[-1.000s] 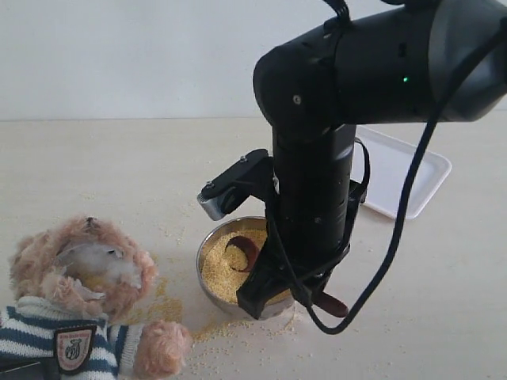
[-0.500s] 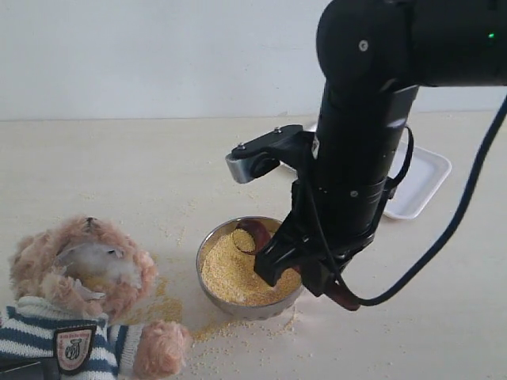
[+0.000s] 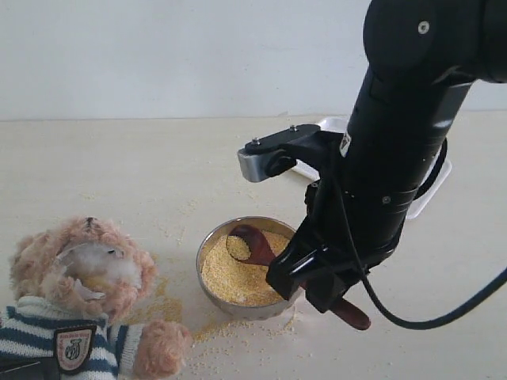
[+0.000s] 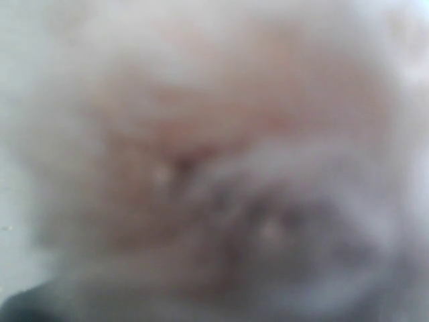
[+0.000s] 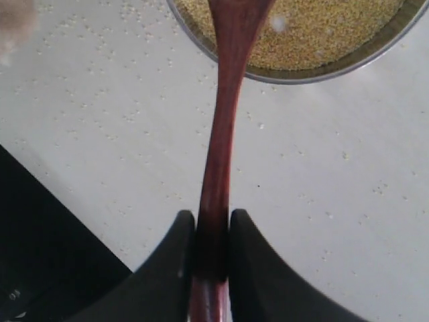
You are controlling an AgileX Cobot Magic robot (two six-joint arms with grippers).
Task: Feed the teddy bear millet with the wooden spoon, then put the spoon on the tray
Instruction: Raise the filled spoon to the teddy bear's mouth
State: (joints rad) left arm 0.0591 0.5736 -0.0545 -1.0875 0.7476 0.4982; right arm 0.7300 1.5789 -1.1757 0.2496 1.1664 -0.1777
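1. The right gripper [image 3: 317, 283] is clamping the spoon [image 3: 252, 244] near the end of its handle. In the right wrist view both fingers [image 5: 179, 258] are pressing against the handle's sides [image 5: 220, 141].
2. The spoon is held tilted. Its round end is raised just above the millet [image 3: 228, 279] at the far side of the bowl [image 3: 200, 265], and its handle is crossing the rim and sticking out below the gripper.
3. The millet is filling the bowl, and loose grains [image 3: 212, 329] are lying on the table [image 3: 119, 158] between the bowl and the bear [image 3: 79, 273].
4. The bear is sitting at the near left, apart from the bowl, with grains showing around its muzzle.
5. The tray [image 3: 333, 123] is lying behind the right arm, which is hiding most of it.
6. The left wrist view is showing only blurred tan fur [image 4: 201, 168], so I cannot tell whether the left gripper is apart or together.
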